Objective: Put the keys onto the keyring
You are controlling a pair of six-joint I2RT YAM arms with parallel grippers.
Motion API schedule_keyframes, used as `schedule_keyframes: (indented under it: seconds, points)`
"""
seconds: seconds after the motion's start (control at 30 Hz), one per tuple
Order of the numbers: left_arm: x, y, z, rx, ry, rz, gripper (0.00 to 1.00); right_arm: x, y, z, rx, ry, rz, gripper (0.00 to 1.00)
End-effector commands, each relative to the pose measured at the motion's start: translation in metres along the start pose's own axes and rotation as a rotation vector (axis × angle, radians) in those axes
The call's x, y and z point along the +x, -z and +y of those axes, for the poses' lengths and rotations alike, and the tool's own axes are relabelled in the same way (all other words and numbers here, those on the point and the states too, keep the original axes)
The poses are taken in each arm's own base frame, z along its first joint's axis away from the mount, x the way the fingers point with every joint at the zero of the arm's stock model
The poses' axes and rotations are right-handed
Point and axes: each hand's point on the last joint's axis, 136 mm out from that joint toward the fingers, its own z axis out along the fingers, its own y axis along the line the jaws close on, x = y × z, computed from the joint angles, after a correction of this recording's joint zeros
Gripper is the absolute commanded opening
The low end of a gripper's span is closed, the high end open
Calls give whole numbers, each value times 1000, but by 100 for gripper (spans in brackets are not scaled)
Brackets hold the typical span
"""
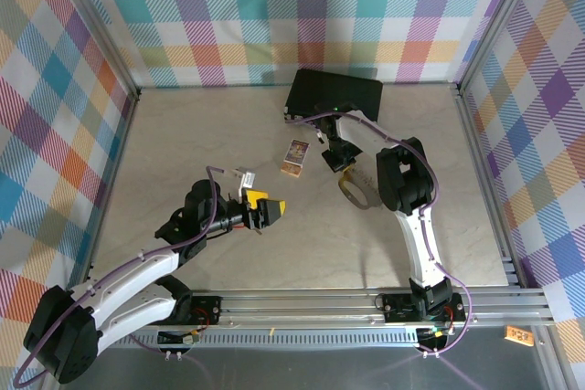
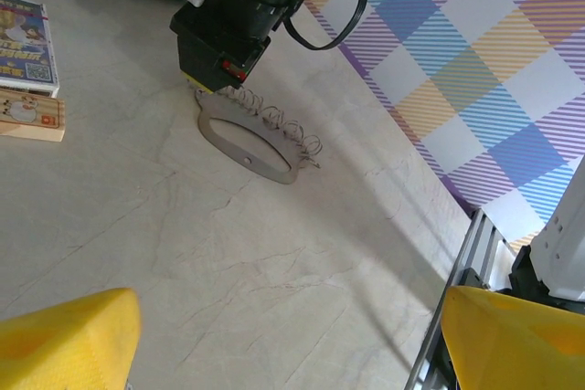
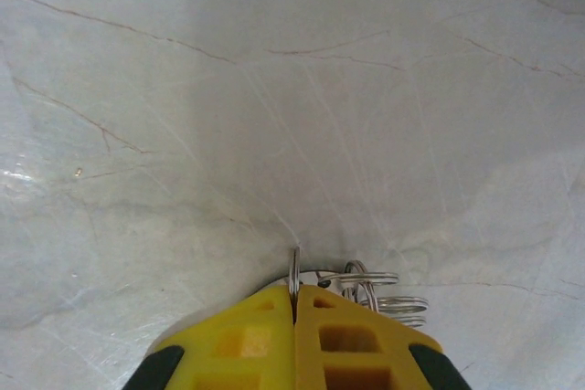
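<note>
Top external view, left to right: you have one left pincer (image 1: 267,211), its yellow fingers spread wide with nothing between them, above the table (image 1: 183,134). One printed card (image 1: 294,157) lies at its 1 o'clock. One black case (image 1: 334,95) sits at the card's 1 o'clock, by the far wall. Your right pincer (image 1: 338,162) is down at the card's 3 o'clock, and the one keyring (image 1: 358,192) stretches from it toward 5 o'clock. In the right wrist view its tips are pressed together, pinching a thin metal ring (image 3: 294,267) beside the chain (image 3: 379,297). In the left wrist view the black wrist covers the loop's end.
</note>
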Motion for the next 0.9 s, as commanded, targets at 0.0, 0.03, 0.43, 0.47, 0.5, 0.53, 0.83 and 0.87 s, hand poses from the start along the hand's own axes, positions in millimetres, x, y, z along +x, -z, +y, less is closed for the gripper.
schedule_keyframes:
  seconds: [0.0, 0.03, 0.43, 0.47, 0.5, 0.53, 0.83, 0.87]
  points:
    - [-10, 7, -7, -11, -27, -23, 85, 0, 15, 10, -39, 20, -40, 0]
    - [-10, 8, -5, -31, -24, -21, 85, 0, 17, 12, -40, 20, -45, 0]
    - [-21, 14, -12, -47, -24, -7, 84, 1, 56, 25, -51, 23, -177, 0]
    - [-22, 14, -13, -42, -25, -10, 85, 1, 60, 27, -52, 26, -193, 0]
    - [-23, 13, -14, -36, -24, -11, 84, 1, 65, 29, -52, 39, -220, 0]
    - [-24, 13, -15, -29, -23, -13, 85, 2, 69, 31, -52, 49, -244, 0]
    - [-33, 17, -32, 36, -52, -44, 84, 11, 105, 57, -162, 64, -440, 0]
    - [-35, 17, -33, 43, -53, -48, 84, 13, 109, 60, -171, 71, -463, 0]
